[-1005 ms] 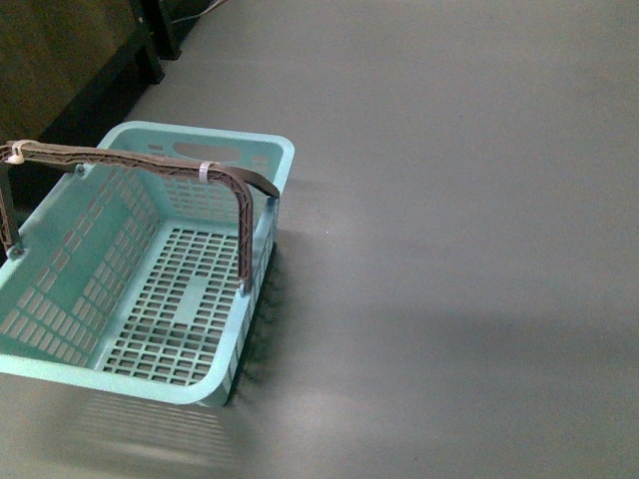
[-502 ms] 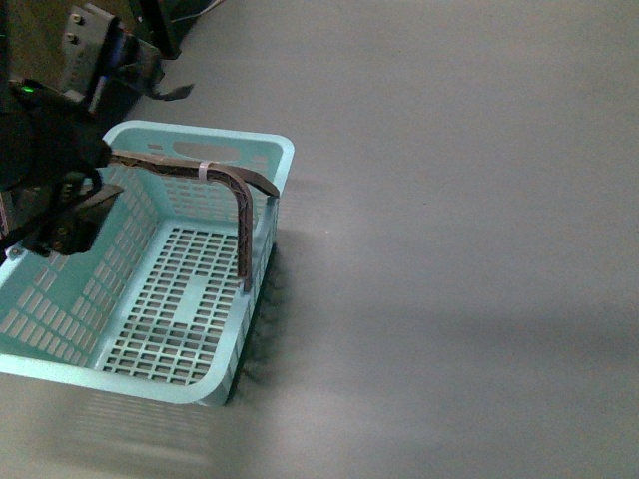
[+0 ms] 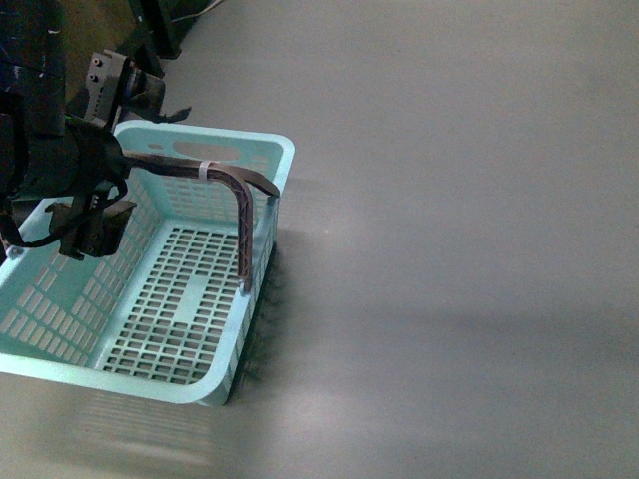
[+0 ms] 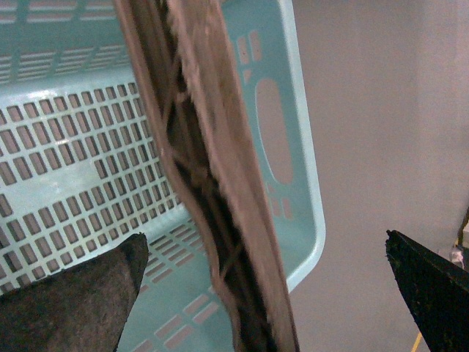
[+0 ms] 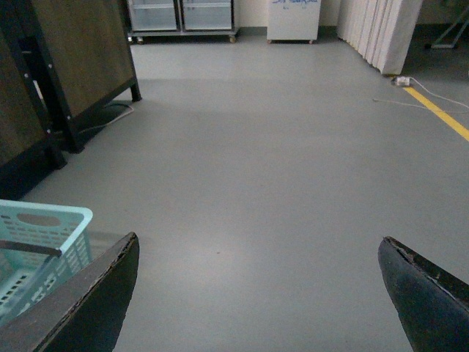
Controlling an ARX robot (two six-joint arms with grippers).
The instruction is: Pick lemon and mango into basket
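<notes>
- Nine o'clock: black left gripper has crept further over the light teal slotted plastic basket.
- It and right gripper gape wide, empty, so likely bound for a pick.

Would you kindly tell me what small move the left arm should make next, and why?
Probably close the left pincer on the light teal slotted plastic basket's handle: its jaws are open and empty, the brownish-purple arched handle lies between them, and no fruit is in view.

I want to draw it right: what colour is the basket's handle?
The handle is brownish-purple, arching over the light teal basket. It shows best in the front view.
</notes>
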